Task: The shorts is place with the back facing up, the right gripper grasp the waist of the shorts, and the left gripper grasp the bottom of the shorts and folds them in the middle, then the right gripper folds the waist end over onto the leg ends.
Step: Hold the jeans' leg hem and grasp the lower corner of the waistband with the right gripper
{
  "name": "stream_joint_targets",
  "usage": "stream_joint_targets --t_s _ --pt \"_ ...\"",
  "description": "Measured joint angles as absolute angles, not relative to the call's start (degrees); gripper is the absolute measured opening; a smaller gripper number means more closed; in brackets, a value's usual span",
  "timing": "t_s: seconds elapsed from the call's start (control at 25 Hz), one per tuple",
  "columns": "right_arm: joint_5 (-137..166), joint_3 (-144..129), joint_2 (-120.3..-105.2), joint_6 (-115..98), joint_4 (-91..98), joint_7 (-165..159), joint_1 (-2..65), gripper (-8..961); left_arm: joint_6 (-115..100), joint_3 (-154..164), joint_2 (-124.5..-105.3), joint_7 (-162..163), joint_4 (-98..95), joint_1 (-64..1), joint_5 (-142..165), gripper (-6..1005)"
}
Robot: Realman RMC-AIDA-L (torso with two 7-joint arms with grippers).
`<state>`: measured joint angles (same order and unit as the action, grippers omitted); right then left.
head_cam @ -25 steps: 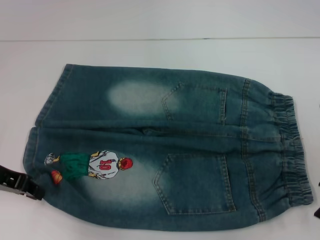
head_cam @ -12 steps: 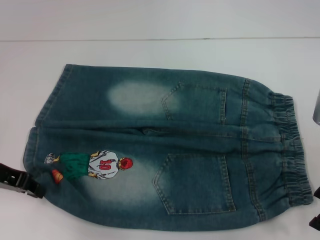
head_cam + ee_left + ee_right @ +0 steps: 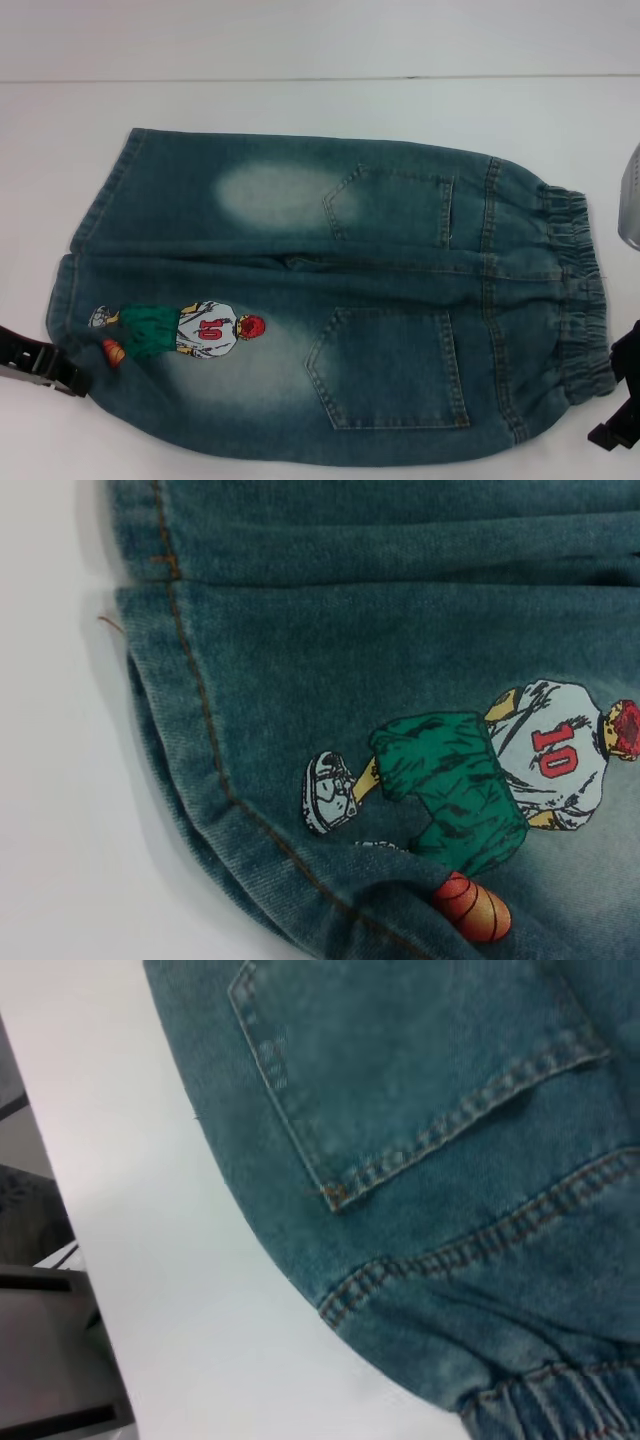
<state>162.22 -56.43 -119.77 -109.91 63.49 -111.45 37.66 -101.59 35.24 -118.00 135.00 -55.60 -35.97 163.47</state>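
White surface (image 3: 300, 100) under everything, extending well beyond both hands; edge of surface visible in right wrist view, with dark furniture below it.

Laid flat on surface, back up: shorts (image 3: 300, 290), spanning the whole stretch between the left hand and the right hand; legs toward the left hand, waist toward the right hand.

Sewn on the seat, nearer the right hand than the left: two back patch pockets (image 3: 390, 368); near pocket close to the right hand, far pocket beyond it; corner of near pocket (image 3: 335, 1195) close in right wrist view.

At the right-hand end: waist of the shorts (image 3: 580, 300), gathered and ruffled; near corner of it just beside the right hand; ruffles (image 3: 560, 1400) at one corner of right wrist view.

At the left-hand end: bottom of the shorts (image 3: 75, 260), two stitched leg hems; near hem (image 3: 190, 780) rounded over, filling left wrist view.

Beside each pocket, on the left-hand side: pale bleached patches (image 3: 270, 195).

On the near leg, just beside the left hand: embroidered figure (image 3: 185, 330), green shorts, white shirt marked 10, orange ball (image 3: 470, 905) at its feet.

At the near hem corner, touching denim: left hand (image 3: 62, 378); apart or together, cannot tell.

At the near waistband corner, low on surface: right hand (image 3: 612, 400); open.
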Motion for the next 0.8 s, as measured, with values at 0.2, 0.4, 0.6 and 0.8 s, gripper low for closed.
stream_joint_targets --t_s 0.2,0.4,0.6,0.8 --pt "162.1 -56.8 -119.73 -110.2 66.3 -111.0 37.5 833 -101.6 35.2 -118.04 135.0 -55.5 -36.4 163.5 79" --pt "160.6 -56.9 -119.69 -110.3 66.6 -109.8 37.6 822 -101.5 35.2 -118.16 135.0 -55.5 -36.7 163.5 79" --pt "159.2 -56.9 -119.61 -110.0 65.0 -109.1 37.6 811 -101.5 35.2 -118.18 135.2 -55.5 -36.8 163.5 79" --pt "159.7 -57.0 -119.46 -108.0 63.7 -109.2 37.5 800 -101.4 35.3 -118.07 135.3 -55.5 -36.9 163.5 79"
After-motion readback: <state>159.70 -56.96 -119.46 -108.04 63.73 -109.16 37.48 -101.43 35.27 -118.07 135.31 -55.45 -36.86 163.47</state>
